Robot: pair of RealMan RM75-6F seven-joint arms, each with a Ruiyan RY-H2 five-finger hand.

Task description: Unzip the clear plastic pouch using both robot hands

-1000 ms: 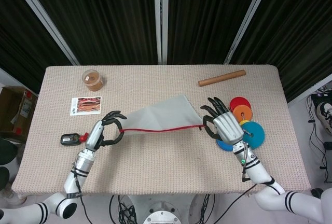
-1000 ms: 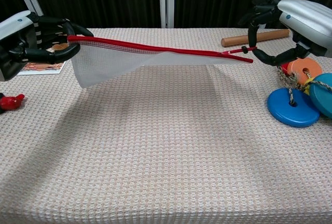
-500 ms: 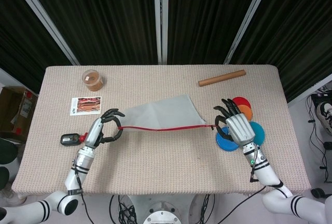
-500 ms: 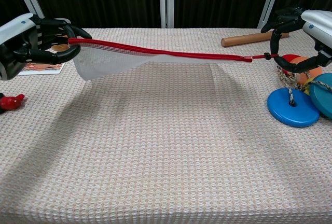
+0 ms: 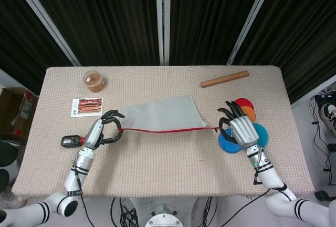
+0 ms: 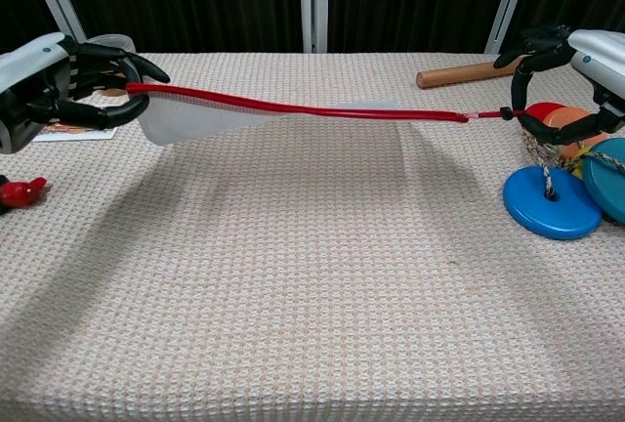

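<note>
The left hand (image 5: 105, 129) is curled around the left end of the clear plastic pouch (image 5: 157, 114), its dark fingers (image 6: 117, 80) closed over the corner where the red zipper band (image 6: 293, 107) begins. The right hand (image 5: 239, 127) is held at the opposite end, where the small zipper pull (image 6: 505, 112) is pinched between fingertips while the other fingers are spread above it.

Between the two hands the pouch is stretched out — lifted clear of the bench (image 5: 168, 169), as the shadow beneath it in the chest view shows. The zipper band is drawn nearly straight from hand to hand and forms the near edge of the pouch; the translucent body of the pouch trails away from it toward the far side of the bench.

Just beside and partly under the right hand lies a cluster of coloured discs (image 5: 252, 124) — blue, orange, red and teal — with a cord through them. A wooden rolling pin (image 5: 224, 79) lies farther back on the right. On the left side a picture card (image 5: 86, 106) and a small cup of brown material (image 5: 94, 81) are set, and a small black and red device (image 5: 71, 141) lies near the left forearm.
</note>
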